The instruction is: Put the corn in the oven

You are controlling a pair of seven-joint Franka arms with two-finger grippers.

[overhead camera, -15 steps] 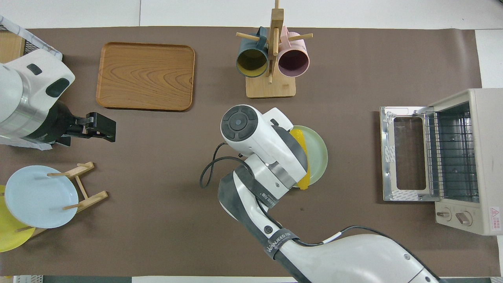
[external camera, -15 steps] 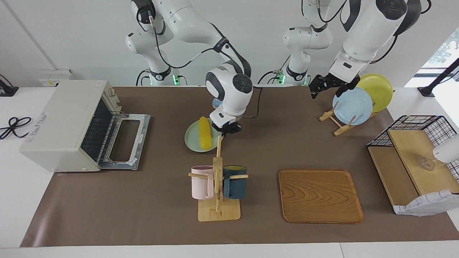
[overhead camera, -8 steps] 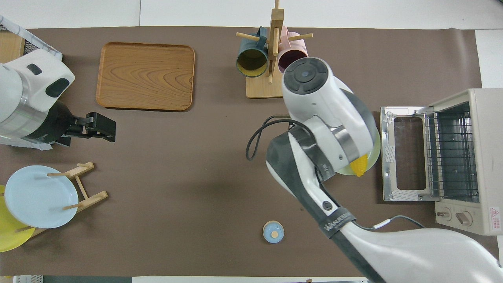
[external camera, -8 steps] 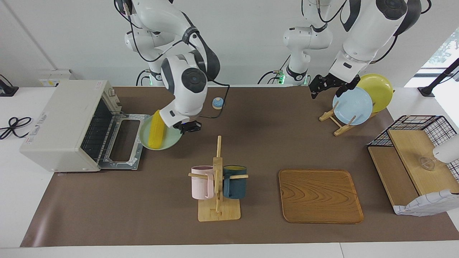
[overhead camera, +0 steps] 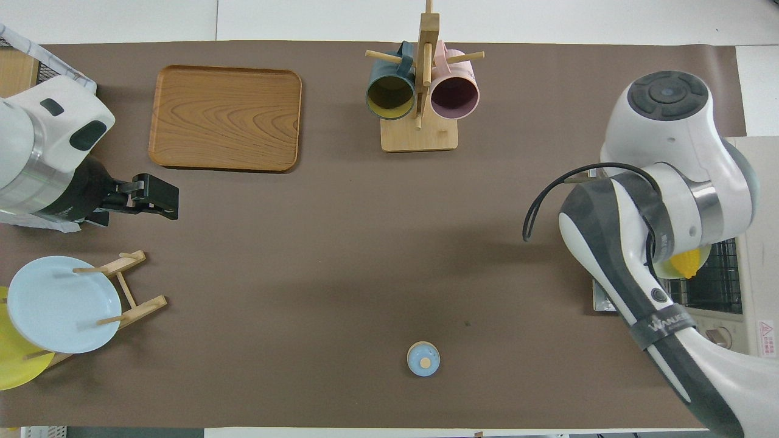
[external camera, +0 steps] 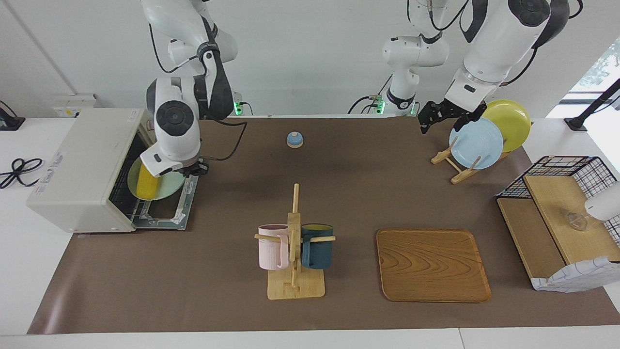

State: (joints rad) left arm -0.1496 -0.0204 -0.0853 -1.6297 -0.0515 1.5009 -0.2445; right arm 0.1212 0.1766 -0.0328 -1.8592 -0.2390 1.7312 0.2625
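The yellow corn (external camera: pixel 146 183) lies on a pale green plate (external camera: pixel 167 186). My right gripper (external camera: pixel 193 168) is shut on that plate's rim and holds it in the air at the mouth of the off-white oven (external camera: pixel 82 160), over its dropped door (external camera: pixel 167 213). The corn's end of the plate reaches into the opening. From overhead the right arm covers most of this; only the corn's tip (overhead camera: pixel 684 265) and part of the oven (overhead camera: pixel 758 243) show. My left gripper (external camera: pixel 438 115) (overhead camera: pixel 155 198) waits open and empty, raised beside the plate rack.
A mug rack (external camera: pixel 293 242) with a pink and a dark blue mug stands mid-table, a wooden tray (external camera: pixel 432 265) beside it. A rack with a light blue plate (external camera: pixel 476 143) and a yellow one, a small blue bell (external camera: pixel 294 139) and a wire shelf (external camera: pixel 557 208) are also there.
My right arm has carried the plate with the corn from the table's middle to the oven's mouth. The left arm has not moved.
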